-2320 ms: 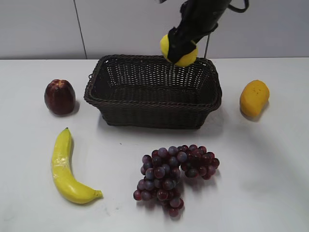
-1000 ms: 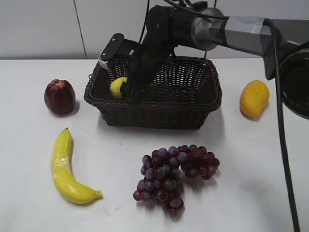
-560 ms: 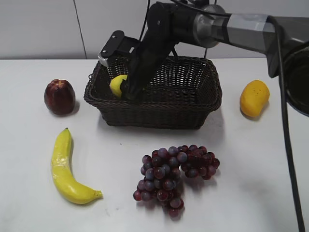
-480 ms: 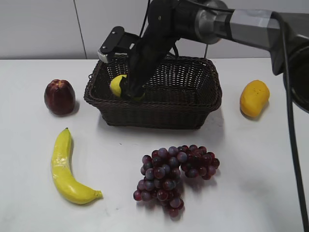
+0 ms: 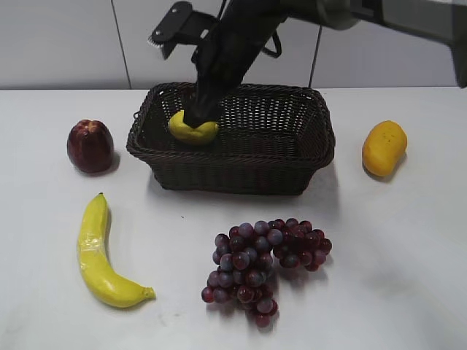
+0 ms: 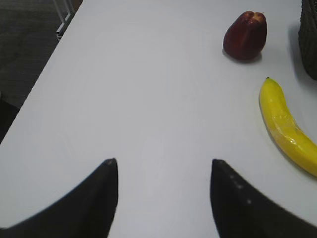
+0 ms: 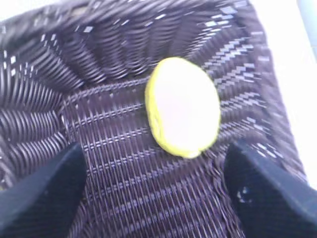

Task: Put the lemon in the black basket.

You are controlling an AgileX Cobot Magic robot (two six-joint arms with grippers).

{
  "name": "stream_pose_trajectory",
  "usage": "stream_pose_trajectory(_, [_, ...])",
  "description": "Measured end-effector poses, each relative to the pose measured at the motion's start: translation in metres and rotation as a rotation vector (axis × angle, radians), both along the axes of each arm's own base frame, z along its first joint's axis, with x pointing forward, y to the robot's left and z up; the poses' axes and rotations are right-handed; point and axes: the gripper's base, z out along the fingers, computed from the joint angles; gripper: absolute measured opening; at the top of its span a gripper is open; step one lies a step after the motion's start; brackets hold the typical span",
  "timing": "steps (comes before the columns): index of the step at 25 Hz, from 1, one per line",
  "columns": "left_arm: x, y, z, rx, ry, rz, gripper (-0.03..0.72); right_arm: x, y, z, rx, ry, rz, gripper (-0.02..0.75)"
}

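A: Nearest the camera sits the bunch of dark red grapes (image 5: 264, 268), with the long yellow banana (image 5: 102, 255) to its left. Anything at risk there?

B: No. The left gripper (image 6: 163, 191) hovers over bare white table (image 6: 124, 99), its 2 fingers spread and empty, well apart from everything.

A: And the large dark woven wicker basket (image 5: 233, 169)?

B: It holds 1 thing: the pale yellow oval lemon (image 5: 193, 128), lying on the floor at its left end, close to the wall. The right gripper (image 7: 153, 193) is above it, fingers spread wide, gripping nothing.

A: So what could go wrong?

B: I judge the placing done. The risk is the exit: the arm hangs low over the rim, and a sideways pull could snag the weave and drag the basket. The lemon might also roll a little.

A: Beyond that?

B: The dark red apple-like fruit (image 5: 90, 146) and the smooth orange-yellow fruit (image 5: 384, 148) flank the basket.
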Motion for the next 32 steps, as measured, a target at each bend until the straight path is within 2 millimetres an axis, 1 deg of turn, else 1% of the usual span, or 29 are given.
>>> stream_pose_trajectory(2, [0.0, 0.0, 0.0, 0.0, 0.0, 0.0, 0.435, 0.002, -0.012, 0.018, 0.037, 0.015, -0.076, 0.653])
stream_pose_trajectory(5, [0.0, 0.0, 0.0, 0.0, 0.0, 0.0, 0.435, 0.009, -0.046, 0.042, 0.068, 0.069, -0.206, 0.635])
stream_pose_trajectory(8, [0.0, 0.0, 0.0, 0.0, 0.0, 0.0, 0.435, 0.016, -0.089, 0.058, 0.064, 0.144, -0.353, 0.616])
stream_pose_trajectory(12, [0.0, 0.0, 0.0, 0.0, 0.0, 0.0, 0.435, 0.021, -0.148, 0.082, 0.108, 0.17, -0.585, 0.599])
stream_pose_trajectory(14, [0.0, 0.0, 0.0, 0.0, 0.0, 0.0, 0.435, 0.019, -0.177, 0.093, 0.111, 0.173, -0.691, 0.595])
stream_pose_trajectory(16, [0.0, 0.0, 0.0, 0.0, 0.0, 0.0, 0.435, 0.015, -0.201, 0.103, 0.096, 0.183, -0.772, 0.594])
stream_pose_trajectory(20, [0.0, 0.0, 0.0, 0.0, 0.0, 0.0, 0.435, 0.005, -0.242, 0.12, 0.101, 0.208, -0.9, 0.593])
stream_pose_trajectory(23, [0.0, 0.0, 0.0, 0.0, 0.0, 0.0, 0.435, -0.007, -0.265, 0.131, 0.113, 0.204, -0.963, 0.593])
stream_pose_trajectory(26, [0.0, 0.0, 0.0, 0.0, 0.0, 0.0, 0.435, -0.023, -0.281, 0.134, 0.109, 0.218, -1.005, 0.593])
stream_pose_trajectory(27, [0.0, 0.0, 0.0, 0.0, 0.0, 0.0, 0.435, -0.028, -0.285, 0.135, 0.107, 0.221, -1.015, 0.593])
stream_pose_trajectory(30, [0.0, 0.0, 0.0, 0.0, 0.0, 0.0, 0.435, -0.047, -0.287, 0.128, 0.084, 0.262, -1.029, 0.593])
stream_pose_trajectory(32, [0.0, 0.0, 0.0, 0.0, 0.0, 0.0, 0.435, -0.062, -0.287, 0.119, 0.062, 0.303, -1.033, 0.593])
